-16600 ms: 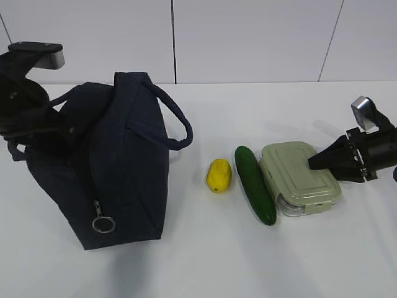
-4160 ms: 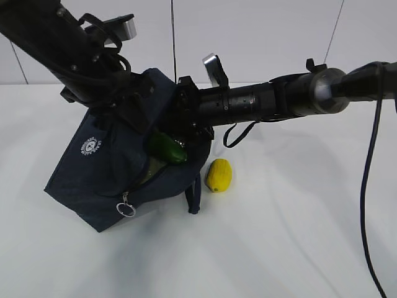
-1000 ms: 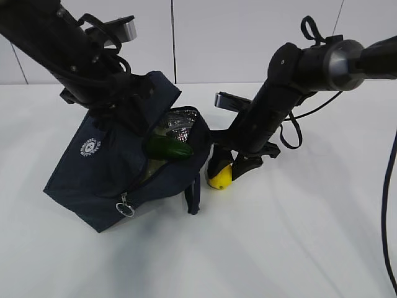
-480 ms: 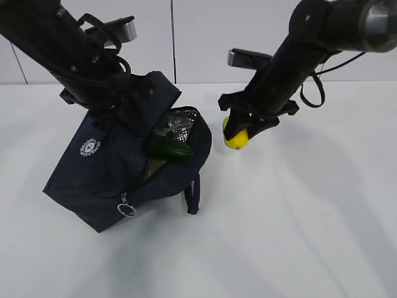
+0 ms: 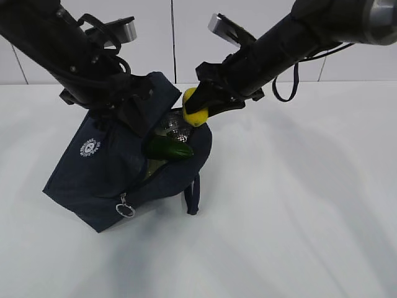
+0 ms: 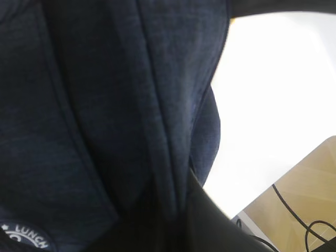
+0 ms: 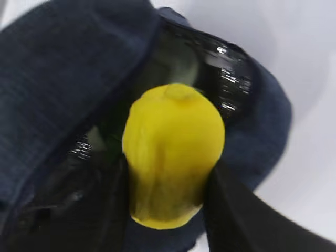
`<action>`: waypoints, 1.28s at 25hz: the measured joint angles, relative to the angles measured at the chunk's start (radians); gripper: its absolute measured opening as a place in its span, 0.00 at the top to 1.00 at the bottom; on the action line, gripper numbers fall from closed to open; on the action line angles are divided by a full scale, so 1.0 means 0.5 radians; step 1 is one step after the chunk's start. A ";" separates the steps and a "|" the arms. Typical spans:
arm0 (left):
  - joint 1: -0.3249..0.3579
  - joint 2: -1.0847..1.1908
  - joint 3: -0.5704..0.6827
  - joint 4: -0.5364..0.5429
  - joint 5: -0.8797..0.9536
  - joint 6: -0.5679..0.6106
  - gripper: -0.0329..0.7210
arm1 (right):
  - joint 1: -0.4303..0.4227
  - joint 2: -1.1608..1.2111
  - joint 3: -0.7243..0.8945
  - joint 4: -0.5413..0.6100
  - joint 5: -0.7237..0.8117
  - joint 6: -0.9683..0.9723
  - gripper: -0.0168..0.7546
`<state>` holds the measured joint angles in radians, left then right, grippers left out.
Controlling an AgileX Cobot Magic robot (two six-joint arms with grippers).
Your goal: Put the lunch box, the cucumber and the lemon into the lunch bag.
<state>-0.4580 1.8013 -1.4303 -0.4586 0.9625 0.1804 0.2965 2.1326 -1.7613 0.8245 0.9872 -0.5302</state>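
The dark navy lunch bag (image 5: 102, 167) stands tilted with its mouth open toward the right, and its silver lining (image 5: 175, 124) shows. My left gripper (image 5: 138, 113) is shut on the bag's upper edge and holds it up. In the left wrist view, navy fabric (image 6: 79, 105) fills the left and middle of the frame. The dark green cucumber (image 5: 169, 148) pokes out of the mouth. A pale green sliver below it (image 5: 151, 167) is the lunch box, mostly hidden. My right gripper (image 5: 197, 107) is shut on the yellow lemon (image 5: 193, 110) just above the mouth. The lemon (image 7: 170, 152) also shows in the right wrist view, over the bag (image 7: 63, 68).
The bag rests on a white table (image 5: 298, 217) with a white panelled wall behind. A silver zipper ring (image 5: 124, 210) hangs at the bag's front, and a handle strap (image 5: 193, 197) droops onto the table. The right arm (image 5: 291, 37) reaches across from the upper right.
My right gripper took the lemon off the table beside the bag, lifted it, and carried it up and left to the bag's mouth. The left arm and the bag have stayed still while the lemon moved.
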 joint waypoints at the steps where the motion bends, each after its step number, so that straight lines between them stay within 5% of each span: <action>1: 0.000 0.000 0.000 0.000 0.000 0.000 0.95 | 0.000 0.021 0.000 0.060 0.000 -0.024 0.60; 7: 0.000 0.000 0.000 0.000 0.006 0.000 0.95 | 0.000 0.198 0.000 0.359 -0.005 -0.189 0.60; 11: 0.000 0.000 0.000 0.000 0.009 0.000 0.95 | 0.000 0.235 0.000 0.477 -0.014 -0.262 0.50; 16: 0.000 0.000 0.000 0.000 0.011 0.000 0.95 | 0.000 0.240 0.000 0.502 -0.017 -0.325 0.39; 32: 0.000 0.000 0.000 0.000 0.023 0.000 0.95 | -0.179 0.242 0.000 0.507 0.175 -0.314 0.38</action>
<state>-0.4580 1.8013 -1.4303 -0.4586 0.9739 0.1804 0.2072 2.2538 -1.7612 1.0780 1.0748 -0.6872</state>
